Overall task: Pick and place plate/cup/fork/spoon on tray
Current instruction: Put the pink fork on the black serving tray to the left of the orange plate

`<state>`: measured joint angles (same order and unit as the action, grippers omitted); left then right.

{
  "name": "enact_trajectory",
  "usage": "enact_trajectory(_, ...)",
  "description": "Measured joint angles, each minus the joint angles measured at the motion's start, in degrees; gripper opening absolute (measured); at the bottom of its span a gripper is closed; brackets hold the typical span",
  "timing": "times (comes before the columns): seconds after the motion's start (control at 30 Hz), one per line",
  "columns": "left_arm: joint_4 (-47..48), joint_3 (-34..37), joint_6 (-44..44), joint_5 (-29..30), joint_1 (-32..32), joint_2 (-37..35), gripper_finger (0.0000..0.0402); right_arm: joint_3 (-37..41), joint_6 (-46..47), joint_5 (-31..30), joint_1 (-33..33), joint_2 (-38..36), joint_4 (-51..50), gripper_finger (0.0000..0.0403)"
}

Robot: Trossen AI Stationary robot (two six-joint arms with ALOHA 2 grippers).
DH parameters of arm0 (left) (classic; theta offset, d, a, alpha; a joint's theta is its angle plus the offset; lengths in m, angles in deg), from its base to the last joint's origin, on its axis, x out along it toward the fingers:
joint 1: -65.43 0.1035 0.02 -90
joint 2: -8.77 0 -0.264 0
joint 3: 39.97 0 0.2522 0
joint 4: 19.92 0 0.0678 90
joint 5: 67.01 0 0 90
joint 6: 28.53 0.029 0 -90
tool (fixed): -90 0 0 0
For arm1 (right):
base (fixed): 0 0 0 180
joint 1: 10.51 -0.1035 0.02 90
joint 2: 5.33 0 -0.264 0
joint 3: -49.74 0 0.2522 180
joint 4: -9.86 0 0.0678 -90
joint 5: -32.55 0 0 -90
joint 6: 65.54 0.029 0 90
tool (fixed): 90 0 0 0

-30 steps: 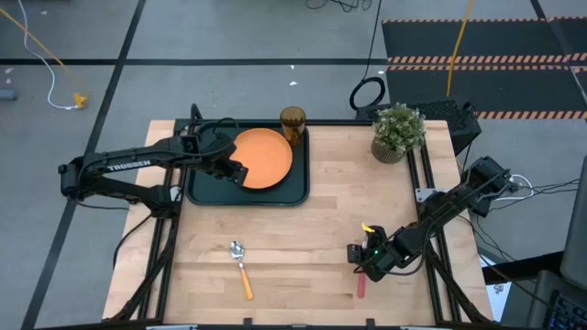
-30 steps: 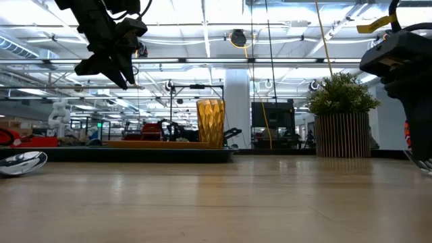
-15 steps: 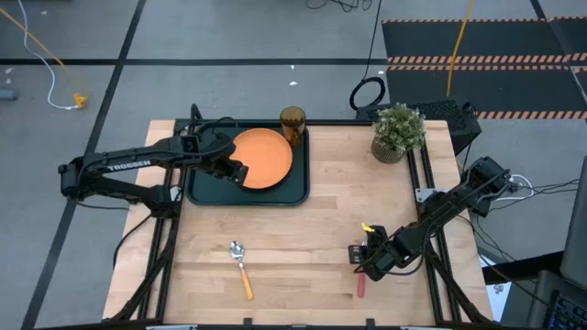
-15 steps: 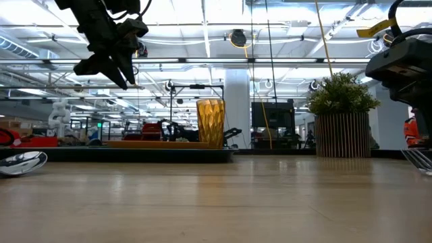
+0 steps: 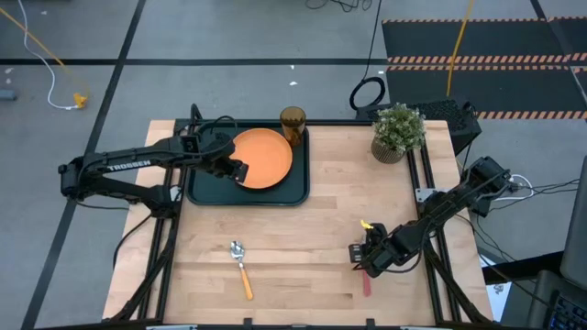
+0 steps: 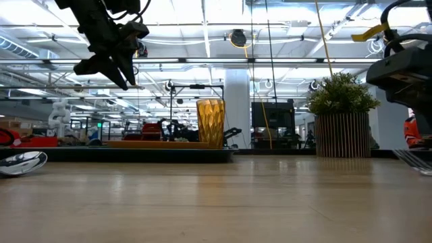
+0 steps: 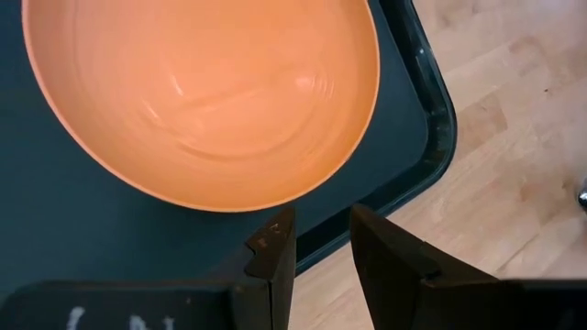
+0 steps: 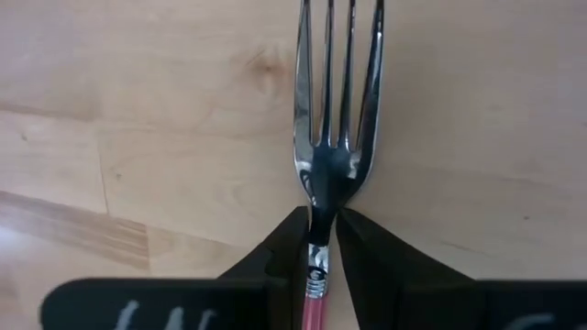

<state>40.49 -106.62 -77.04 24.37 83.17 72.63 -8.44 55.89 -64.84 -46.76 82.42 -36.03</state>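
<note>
The orange plate [image 5: 264,158] lies on the dark tray [image 5: 206,188] at the table's far left, and the amber cup [image 5: 293,122] stands in the tray's far right corner. The orange-handled spoon [image 5: 241,267] lies on the wood near the front edge. My left gripper [image 5: 238,171] hovers over the tray beside the plate's near left rim [image 7: 229,197]; its fingers stand slightly open with nothing between them. My right gripper [image 5: 365,263] is down at the near right, shut on the fork [image 8: 335,128], whose red-pink handle [image 5: 367,286] sticks out toward the near edge. My right gripper pinches the fork's metal neck [image 8: 320,229] between its two fingers, just behind the tines and ahead of the pink handle [image 8: 315,307]. The fingers come from above, one on each side of the neck. Whether the fork is clear of the table, I cannot tell.
A potted green plant [image 5: 398,131] stands at the table's far right corner. Bare wood lies between the tray and the fork. The low view shows the cup [image 6: 210,123] and the plant [image 6: 342,115] against the room behind.
My right gripper has shut on the fork's neck. The fork's handle end has swung a little toward the table's right edge. My left gripper has kept still over the tray.
</note>
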Motion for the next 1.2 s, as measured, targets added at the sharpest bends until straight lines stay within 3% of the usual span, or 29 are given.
enact_trajectory(0.43, -0.04, 0.0, 0.66, 0.26, 0.0, 0.0, 0.0106, 0.02, -12.27, 6.07, 7.4, -0.02, -2.01, 0.006)
enact_trajectory(0.6, -0.04, 0.0, 0.79, 0.27, 0.0, 0.0, 0.0106, 0.02, -12.46, 8.73, 8.61, -0.01, -1.54, 0.0082)
enact_trajectory(0.93, -0.07, 0.0, 0.79, 0.18, -0.04, 0.0, 0.0106, 0.11, -9.48, 9.82, 8.51, -1.33, -0.68, 0.0164)
enact_trajectory(1.2, -0.11, 0.0, 0.79, 0.13, -0.04, 0.0, 0.0106, 0.13, -8.7, 10.39, 7.85, -1.36, 0.71, 0.0168)
